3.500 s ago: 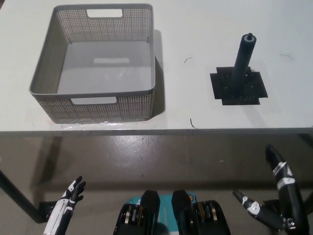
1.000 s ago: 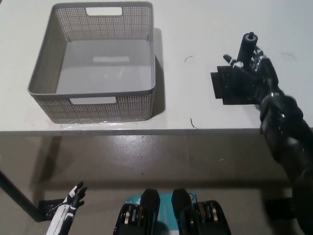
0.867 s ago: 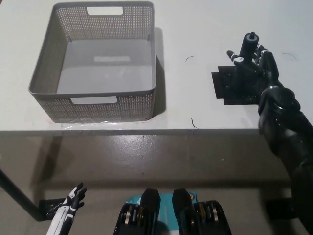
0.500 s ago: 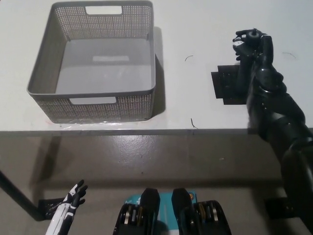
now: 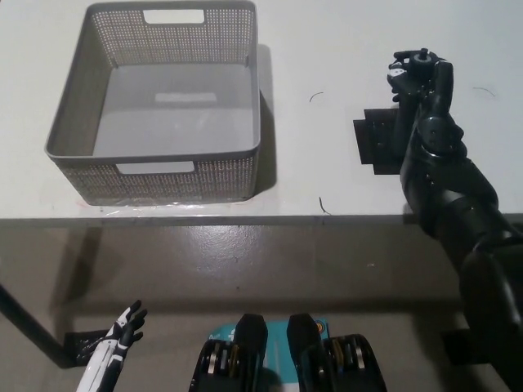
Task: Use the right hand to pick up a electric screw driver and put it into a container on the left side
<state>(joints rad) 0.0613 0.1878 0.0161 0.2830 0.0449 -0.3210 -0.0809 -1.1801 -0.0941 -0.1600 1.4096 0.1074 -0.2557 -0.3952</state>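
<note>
Basket [image 5: 155,175] perforated grey plastic, matt; table [image 5: 327,180] smooth white.

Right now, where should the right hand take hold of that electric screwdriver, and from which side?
Grip the electric screwdriver around its upright shaft, near the top, coming from the robot's own side. It stands vertical on the black mat, so the sides are exposed. The right hand looks wrapped there already; the left hand rests below the table.

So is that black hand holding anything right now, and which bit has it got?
Yes: the right hand is wrapped around the upper shaft of the electric screwdriver, just under its tip. The left hand holds nothing.
</note>
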